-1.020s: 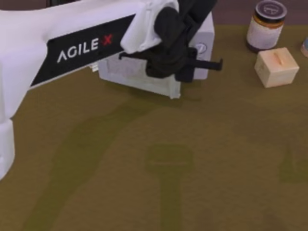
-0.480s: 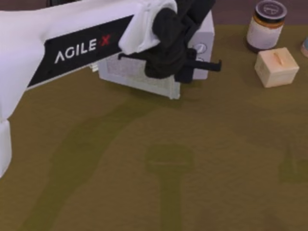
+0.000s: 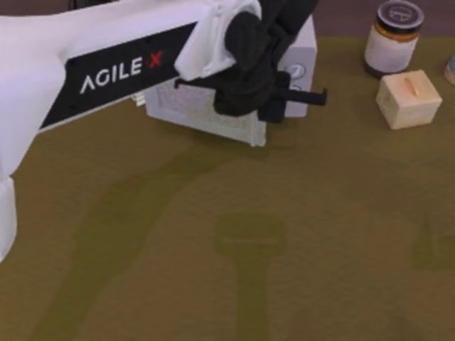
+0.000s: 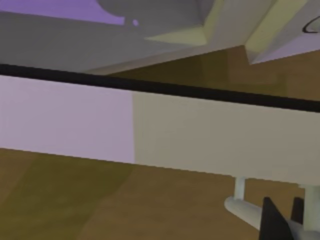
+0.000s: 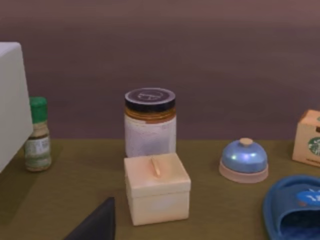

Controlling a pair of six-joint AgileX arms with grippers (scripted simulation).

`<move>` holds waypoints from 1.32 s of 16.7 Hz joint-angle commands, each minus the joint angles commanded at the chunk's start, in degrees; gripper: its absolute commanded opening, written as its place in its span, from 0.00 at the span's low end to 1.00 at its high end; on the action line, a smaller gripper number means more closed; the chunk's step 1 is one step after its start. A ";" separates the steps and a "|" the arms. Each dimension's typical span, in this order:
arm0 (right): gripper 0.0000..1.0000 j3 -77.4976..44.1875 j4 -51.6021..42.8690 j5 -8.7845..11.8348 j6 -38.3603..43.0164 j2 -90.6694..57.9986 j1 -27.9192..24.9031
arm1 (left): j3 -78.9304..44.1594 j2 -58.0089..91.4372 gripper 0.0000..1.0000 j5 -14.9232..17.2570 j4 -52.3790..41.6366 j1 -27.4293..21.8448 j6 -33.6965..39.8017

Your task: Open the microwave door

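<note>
The left gripper sits at the microwave front, fingers closed around the handle of the microwave door, which stands partly swung open.

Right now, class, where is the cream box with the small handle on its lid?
In the top view the cream box sits on the table's far right, just in front of the dark-lidded jar and right of the microwave.

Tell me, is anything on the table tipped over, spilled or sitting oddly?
Nothing spilled or tipped. Only the microwave door stands partly swung out from the microwave, with the left gripper at it.
</note>
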State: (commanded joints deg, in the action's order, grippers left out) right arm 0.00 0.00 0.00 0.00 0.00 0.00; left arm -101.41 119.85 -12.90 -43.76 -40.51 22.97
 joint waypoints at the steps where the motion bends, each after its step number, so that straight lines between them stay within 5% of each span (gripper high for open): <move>1: 1.00 0.00 0.00 0.00 0.00 0.00 0.00 | 0.00 0.00 0.00 0.00 0.00 0.00 0.00; 22: 1.00 0.00 0.00 0.00 0.00 0.00 0.00 | 6.28 -4.14 0.00 2.50 3.12 0.68 -4.82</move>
State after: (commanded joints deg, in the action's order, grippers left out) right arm 0.00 0.00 0.00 0.00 0.00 0.00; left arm -95.13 115.71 -10.40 -40.64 -39.83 18.16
